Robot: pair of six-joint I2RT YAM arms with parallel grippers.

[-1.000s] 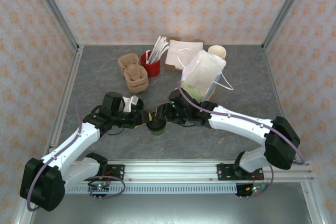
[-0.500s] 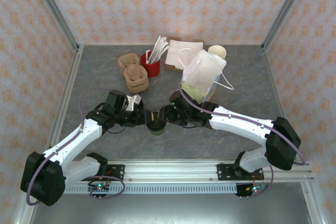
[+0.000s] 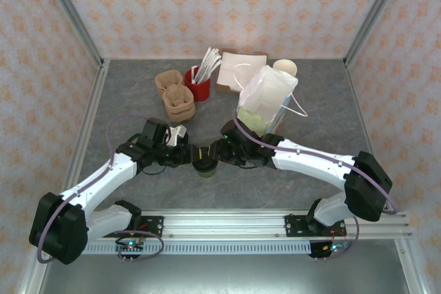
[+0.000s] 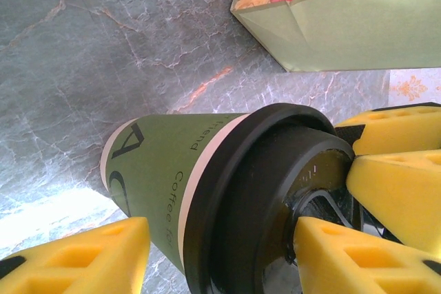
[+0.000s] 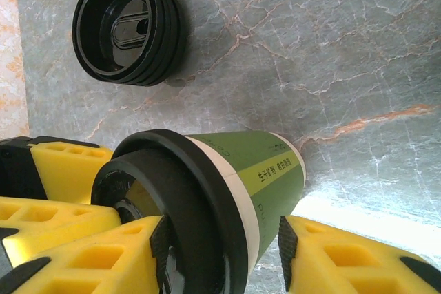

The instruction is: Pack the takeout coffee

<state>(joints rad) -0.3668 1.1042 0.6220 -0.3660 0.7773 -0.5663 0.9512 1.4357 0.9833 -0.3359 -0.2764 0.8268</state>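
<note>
Lettering on the green takeout coffee (image 4: 162, 191) reads "Coffee", beside a large "A". You have the left hand (image 4: 222, 237) and the right hand (image 5: 222, 239) both part open at its lid.

We see the left arm (image 3: 96, 185) and the right arm (image 3: 310, 160): white links, black round joints (image 3: 365, 194), a thin purple cable (image 3: 110, 132) along each, yellow fingers (image 4: 76, 259) with rectangular holes.

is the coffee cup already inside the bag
No, the coffee cup is out in the open on the near side of the bag, apart from it.
</note>
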